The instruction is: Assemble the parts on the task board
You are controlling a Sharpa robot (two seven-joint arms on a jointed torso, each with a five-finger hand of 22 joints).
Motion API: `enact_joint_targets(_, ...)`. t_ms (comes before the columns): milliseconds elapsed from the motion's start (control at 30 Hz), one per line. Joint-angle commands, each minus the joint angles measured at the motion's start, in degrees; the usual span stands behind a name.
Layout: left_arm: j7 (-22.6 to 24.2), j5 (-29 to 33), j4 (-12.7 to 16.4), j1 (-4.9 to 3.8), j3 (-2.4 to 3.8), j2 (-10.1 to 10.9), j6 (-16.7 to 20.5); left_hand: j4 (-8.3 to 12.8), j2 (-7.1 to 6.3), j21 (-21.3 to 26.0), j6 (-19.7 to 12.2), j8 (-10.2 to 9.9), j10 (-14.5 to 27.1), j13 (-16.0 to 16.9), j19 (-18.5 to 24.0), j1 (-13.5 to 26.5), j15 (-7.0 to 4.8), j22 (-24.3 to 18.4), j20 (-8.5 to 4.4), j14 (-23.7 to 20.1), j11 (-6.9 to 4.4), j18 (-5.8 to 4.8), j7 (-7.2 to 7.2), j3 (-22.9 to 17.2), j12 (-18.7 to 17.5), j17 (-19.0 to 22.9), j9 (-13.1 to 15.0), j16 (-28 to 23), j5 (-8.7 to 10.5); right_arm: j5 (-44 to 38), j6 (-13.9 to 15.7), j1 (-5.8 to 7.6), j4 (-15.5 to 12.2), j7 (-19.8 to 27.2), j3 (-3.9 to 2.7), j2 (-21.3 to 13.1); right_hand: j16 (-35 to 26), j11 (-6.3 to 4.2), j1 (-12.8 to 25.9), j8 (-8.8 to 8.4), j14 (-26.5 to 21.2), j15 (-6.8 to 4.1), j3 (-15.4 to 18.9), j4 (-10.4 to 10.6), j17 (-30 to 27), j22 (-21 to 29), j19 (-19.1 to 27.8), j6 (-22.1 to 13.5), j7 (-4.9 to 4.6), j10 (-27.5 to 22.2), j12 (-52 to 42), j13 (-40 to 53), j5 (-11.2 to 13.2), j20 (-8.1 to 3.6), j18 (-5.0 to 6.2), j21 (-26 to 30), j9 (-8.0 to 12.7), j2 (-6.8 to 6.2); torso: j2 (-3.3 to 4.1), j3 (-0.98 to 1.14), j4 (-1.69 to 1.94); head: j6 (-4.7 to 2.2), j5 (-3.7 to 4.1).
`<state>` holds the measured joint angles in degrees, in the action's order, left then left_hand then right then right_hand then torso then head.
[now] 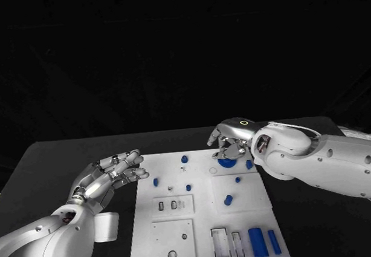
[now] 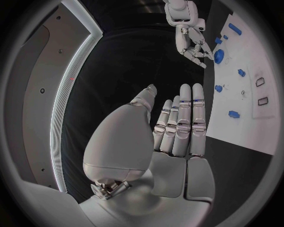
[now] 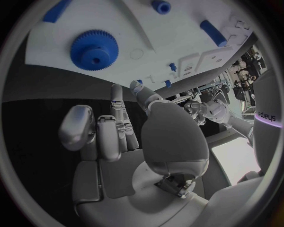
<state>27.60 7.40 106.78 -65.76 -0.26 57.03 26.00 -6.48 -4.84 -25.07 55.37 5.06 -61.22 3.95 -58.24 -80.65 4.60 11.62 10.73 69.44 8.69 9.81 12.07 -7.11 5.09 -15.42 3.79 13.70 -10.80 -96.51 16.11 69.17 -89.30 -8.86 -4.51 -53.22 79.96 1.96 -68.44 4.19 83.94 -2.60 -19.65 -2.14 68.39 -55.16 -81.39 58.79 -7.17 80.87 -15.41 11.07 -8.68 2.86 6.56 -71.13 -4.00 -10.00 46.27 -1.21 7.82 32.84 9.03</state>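
Note:
The white task board (image 1: 206, 217) lies in the middle of the black table. A blue gear (image 1: 228, 161) sits near its far edge. My right hand (image 1: 230, 139) hovers just above and behind the gear, fingers bent, holding nothing. In the right wrist view the gear (image 3: 93, 48) lies apart from my fingers (image 3: 112, 132). My left hand (image 1: 112, 173) floats at the board's left edge with fingers spread and empty; the left wrist view shows this hand (image 2: 177, 123) partly open. Small blue pegs (image 1: 156, 182) (image 1: 227, 200) dot the board. Two blue bars (image 1: 256, 242) lie near the front right.
The board has rectangular slots (image 1: 221, 243) at the front and a raised plate with small openings (image 1: 172, 205) in its middle. Bare black table (image 1: 50, 171) runs along both sides of the board.

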Motion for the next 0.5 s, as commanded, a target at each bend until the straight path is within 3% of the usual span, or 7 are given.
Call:
enact_joint_targets(33,0.15,0.01,0.16,-0.09,0.04,0.05,-1.43,0.34,0.58,-0.26,-0.01,-0.25,0.26,-0.07,0.20,-0.06,0.37,0.09,0.07,-0.11,0.17,0.43,0.37,0.14,-0.28,-0.10,-0.05,-0.28,0.03,7.28,-1.65,-0.01,-1.05,-3.06,-0.07,-1.79,1.45,-0.58,0.20,-0.21,3.31,-0.33,3.75,1.64,2.52,-2.19,-0.84,-0.97,0.45,2.76,-11.56,11.93,-1.43,-0.42,-0.78,-1.47,0.03,-0.81,0.07,0.09,-0.40,-0.23,0.09)
enact_joint_targets(100,0.15,0.01,0.15,-0.09,0.04,0.07,-1.47,0.35,0.58,-0.27,0.00,-0.25,0.26,-0.07,0.21,-0.06,0.38,0.09,0.07,-0.11,0.17,0.43,0.36,0.13,-0.28,-0.11,-0.05,-0.29,0.03,7.95,-2.55,-0.01,-1.31,-3.51,-0.09,-2.59,2.34,-0.89,-1.38,0.16,3.37,-0.62,7.30,3.38,3.97,-3.32,-1.02,-1.40,0.60,1.74,-25.69,27.54,-3.32,-0.29,-1.11,-2.31,-0.12,0.24,0.10,0.14,-0.41,-0.18,0.15)
enact_joint_targets(133,0.14,0.01,0.14,-0.09,0.04,0.08,-1.50,0.35,0.58,-0.27,0.00,-0.25,0.26,-0.07,0.21,-0.06,0.38,0.09,0.07,-0.11,0.17,0.43,0.36,0.13,-0.28,-0.11,-0.05,-0.29,0.03,8.18,-3.06,-0.02,-1.43,-3.79,-0.09,-2.99,2.84,-0.27,-1.66,0.29,3.42,-0.14,9.32,4.85,4.93,-3.90,-1.02,-1.67,0.86,1.34,-32.68,35.19,-3.60,-0.48,-1.04,-2.69,-0.15,0.76,0.07,0.10,-0.35,-0.12,0.23)
enact_joint_targets(167,0.13,0.01,0.12,-0.09,0.04,0.09,-1.52,0.35,0.58,-0.27,0.00,-0.25,0.26,-0.07,0.21,-0.06,0.38,0.09,0.07,-0.11,0.17,0.43,0.36,0.13,-0.28,-0.11,-0.05,-0.29,0.03,8.30,-3.54,-0.03,-1.48,-4.04,-0.10,-3.31,3.33,-0.17,-2.00,0.38,3.56,-0.45,10.47,5.25,5.95,-4.52,-1.12,-1.77,0.44,1.14,-37.55,40.58,-3.47,-0.34,-1.16,-3.07,-0.16,0.11,0.04,0.04,-0.29,-0.11,0.30)
enact_joint_targets(233,0.11,0.01,0.10,-0.09,0.04,0.11,-1.55,0.35,0.58,-0.27,0.00,-0.25,0.26,-0.07,0.21,-0.06,0.38,0.09,0.07,-0.11,0.17,0.43,0.36,0.13,-0.28,-0.11,-0.05,-0.29,0.03,8.32,-4.39,-0.05,-1.41,-4.49,-0.10,-3.72,4.16,0.00,-3.68,0.73,3.71,-0.05,12.64,7.35,7.56,-5.63,-1.20,-2.06,0.38,0.29,-46.88,51.01,-3.70,-0.02,-1.33,-3.84,-0.21,0.81,0.06,0.02,-0.34,-0.14,0.25)
enact_joint_targets(300,0.10,0.01,0.09,-0.09,0.04,0.12,-1.57,0.35,0.58,-0.27,0.00,-0.25,0.26,-0.07,0.21,-0.06,0.38,0.09,0.07,-0.11,0.17,0.43,0.36,0.13,-0.28,-0.11,-0.05,-0.29,0.03,8.23,-5.07,-0.08,-1.14,-4.90,-0.10,-3.89,4.74,-0.13,-4.92,1.06,3.85,0.22,13.94,9.17,8.82,-6.53,-1.23,-2.30,0.07,0.69,-52.98,57.88,-3.70,0.40,-1.55,-4.44,-0.22,1.04,0.10,0.02,-0.38,-0.20,0.31)
enact_joint_targets(500,0.03,0.01,0.03,-0.09,0.04,0.08,-1.66,0.37,0.60,-0.28,0.00,-0.26,0.26,-0.06,0.23,-0.07,0.38,0.09,0.07,-0.12,0.16,0.43,0.35,0.13,-0.30,-0.13,-0.05,-0.31,0.03,7.41,-6.55,-0.27,-0.31,-5.53,-0.10,-3.71,5.64,0.42,-6.53,1.53,4.13,0.43,15.20,11.30,10.81,-7.89,-1.38,-2.80,-0.37,3.49,-62.27,67.56,-4.00,0.53,-1.61,-5.36,-0.21,0.93,0.10,0.02,-0.21,-0.09,0.61)
